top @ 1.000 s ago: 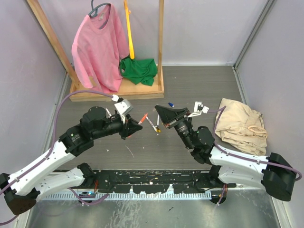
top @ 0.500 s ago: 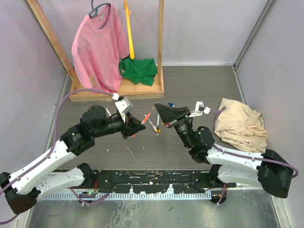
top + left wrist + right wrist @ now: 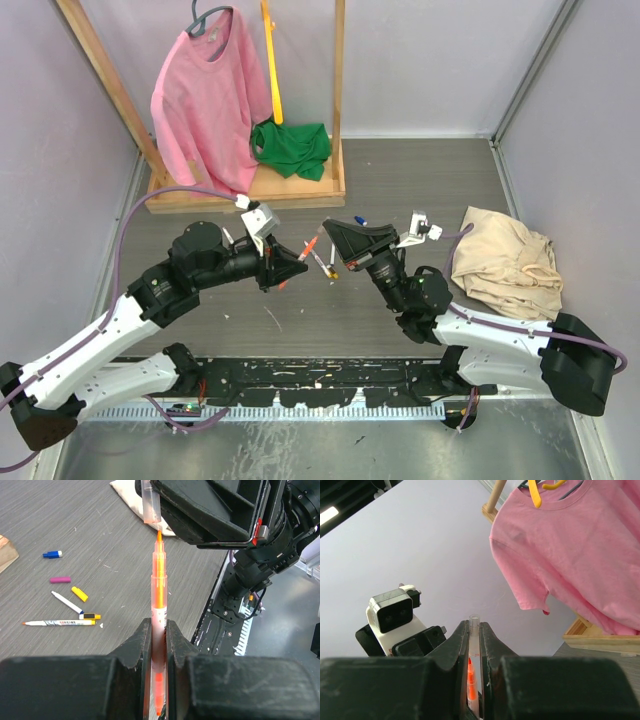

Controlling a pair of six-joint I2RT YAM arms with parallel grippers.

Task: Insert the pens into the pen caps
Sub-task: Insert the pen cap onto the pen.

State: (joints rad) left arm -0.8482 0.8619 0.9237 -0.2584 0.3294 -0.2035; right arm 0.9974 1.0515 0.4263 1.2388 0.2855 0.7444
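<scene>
My left gripper [image 3: 297, 262] [image 3: 158, 630] is shut on an orange pen [image 3: 159, 585] [image 3: 310, 246] and holds it in the air, tip forward. My right gripper [image 3: 330, 232] [image 3: 474, 627] is shut on a clear orange-tinted pen cap [image 3: 151, 505] [image 3: 474, 625]. The pen's orange tip sits at the cap's open mouth, and it shows just below the cap between the right jaws. On the table lie a blue cap [image 3: 52, 554], a magenta cap [image 3: 60, 579], a yellow cap [image 3: 79, 594] and two white pens [image 3: 66, 602] [image 3: 57, 622].
A beige cloth [image 3: 508, 262] lies at the right. A wooden rack [image 3: 250, 188] at the back holds a pink shirt [image 3: 205, 100], a green cloth [image 3: 290, 148] and a yellow hanger [image 3: 270, 60]. Purple walls close in both sides.
My left gripper has moved right with the orange pen, and my right gripper has shifted slightly left, bringing the pen tip up to the cap's mouth.
</scene>
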